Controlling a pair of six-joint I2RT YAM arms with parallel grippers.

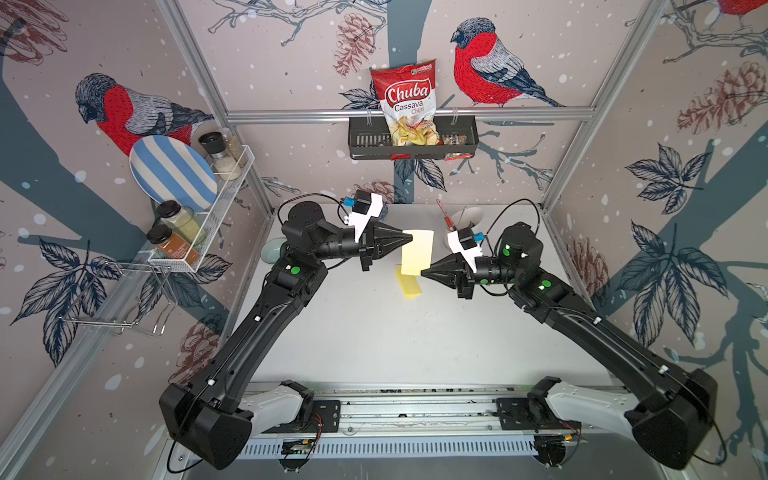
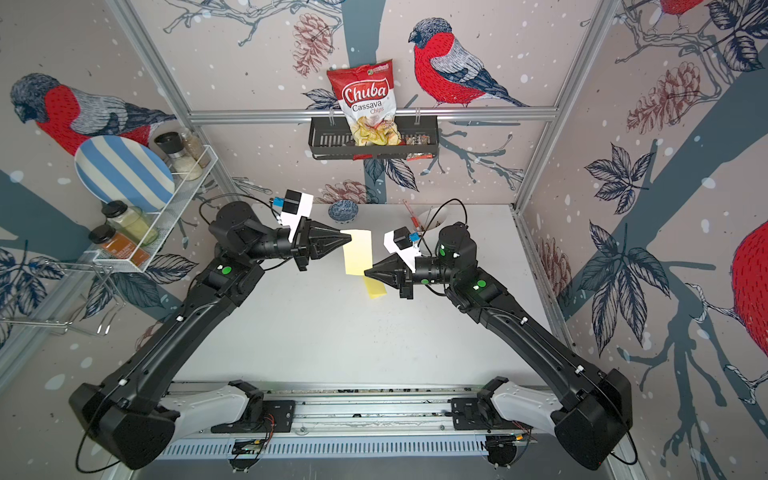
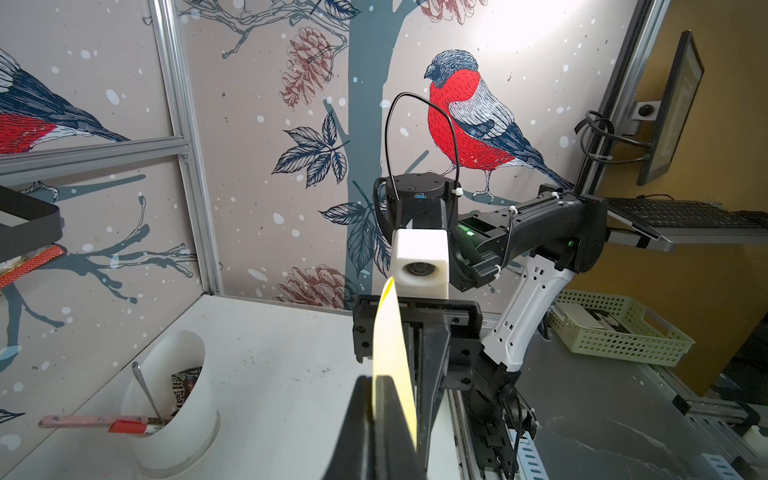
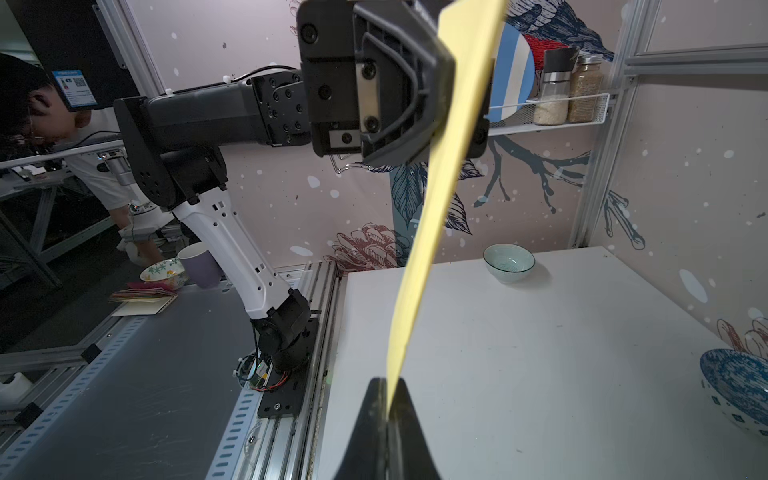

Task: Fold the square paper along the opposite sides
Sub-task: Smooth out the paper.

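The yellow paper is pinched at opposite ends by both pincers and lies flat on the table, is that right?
Not quite. The yellow paper is pinched at opposite ends by the left pincer and the right pincer, but it is held in the air, clear of the table, as the right wrist view shows.

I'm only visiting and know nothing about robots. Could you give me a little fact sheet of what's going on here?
Held item: yellow paper, in the air above the table
Left end effector: shut on the paper's far corner
Right end effector: shut on the diagonally opposite, near corner
Underneath: second yellow piece lying flat on the table
Also in view: chips bag, at the back
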